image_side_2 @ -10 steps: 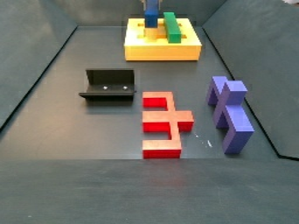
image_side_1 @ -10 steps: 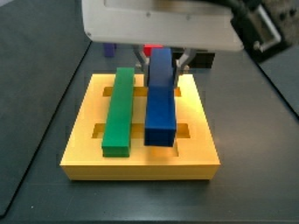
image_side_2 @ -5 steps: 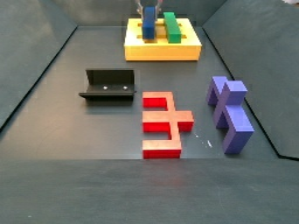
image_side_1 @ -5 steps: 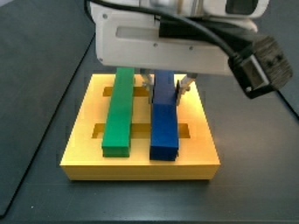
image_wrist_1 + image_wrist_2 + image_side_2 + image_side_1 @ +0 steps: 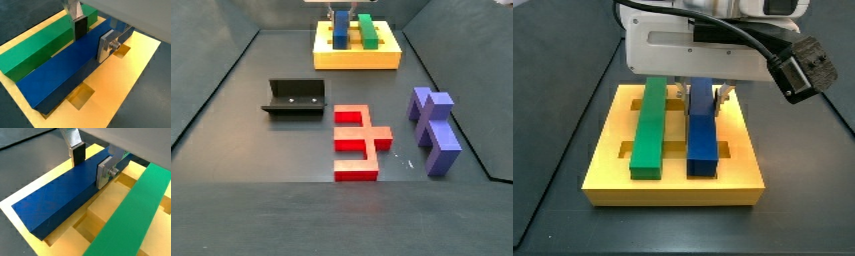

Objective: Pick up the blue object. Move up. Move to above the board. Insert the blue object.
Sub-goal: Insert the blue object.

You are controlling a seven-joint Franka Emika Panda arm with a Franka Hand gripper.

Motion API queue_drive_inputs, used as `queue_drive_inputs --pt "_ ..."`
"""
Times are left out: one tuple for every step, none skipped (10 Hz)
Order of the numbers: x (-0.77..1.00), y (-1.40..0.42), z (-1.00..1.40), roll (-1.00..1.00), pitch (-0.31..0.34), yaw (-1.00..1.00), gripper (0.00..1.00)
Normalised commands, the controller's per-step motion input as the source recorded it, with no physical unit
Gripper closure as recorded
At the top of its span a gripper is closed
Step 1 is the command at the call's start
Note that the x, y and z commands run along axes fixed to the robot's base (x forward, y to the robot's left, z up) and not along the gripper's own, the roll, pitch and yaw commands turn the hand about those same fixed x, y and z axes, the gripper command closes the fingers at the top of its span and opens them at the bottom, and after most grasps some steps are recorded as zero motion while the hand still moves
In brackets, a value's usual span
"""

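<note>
Jaws of the gripper (image 5: 91, 34) straddle the blue object (image 5: 67, 75) on the board (image 5: 127, 85), contact unclear.

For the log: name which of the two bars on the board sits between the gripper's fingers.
The blue object: the gripper straddles it; the green bar lies beside, untouched.

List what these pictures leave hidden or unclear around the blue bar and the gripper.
- Far end of the blue bar: hidden in a side view by the gripper body.
- Groove of the board under the bar: covered by the bar in both wrist views.
- Finger contact: a pad sits beside the bar; grip unclear.
- Far side view: board too small for detail.
</note>
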Motion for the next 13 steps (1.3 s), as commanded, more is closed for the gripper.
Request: queue_drive_inputs --pt "-0.11 0.0 -0.17 0.02 -0.106 0.11 1.0" --pt "-0.31 -0.09 -0.11 0.03 -0.114 0.19 1.0" --pt "-0.24 -0.2 -0.11 0.03 -0.097 0.26 1.0" --pt "-0.14 -0.2 -0.17 0.04 -0.061 0.2 1.0" --pt "0.0 -0.16 -0.22 0.0 -0.083 0.09 1.0" --pt "0.43 0.0 -0.41 0.02 0.0 0.0 1.0" --pt "0.3 0.04 -0.38 0.05 0.004 -0.01 1.0" --pt "0.13 0.09 -0.28 0.04 0.0 -0.05 1.0" --pt "0.04 0.11 -0.27 0.06 0.0 -0.03 1.0" --pt "-0.01 0.14 -0.22 0.04 0.0 0.0 1.0" --pt "-0.1 0.25 -0.07 0.03 0.0 0.0 1.0" --pt "0.0 0.31 -0.03 0.03 0.003 0.0 1.0" --pt "0.15 0.36 -0.07 0.02 0.034 0.0 1.0"
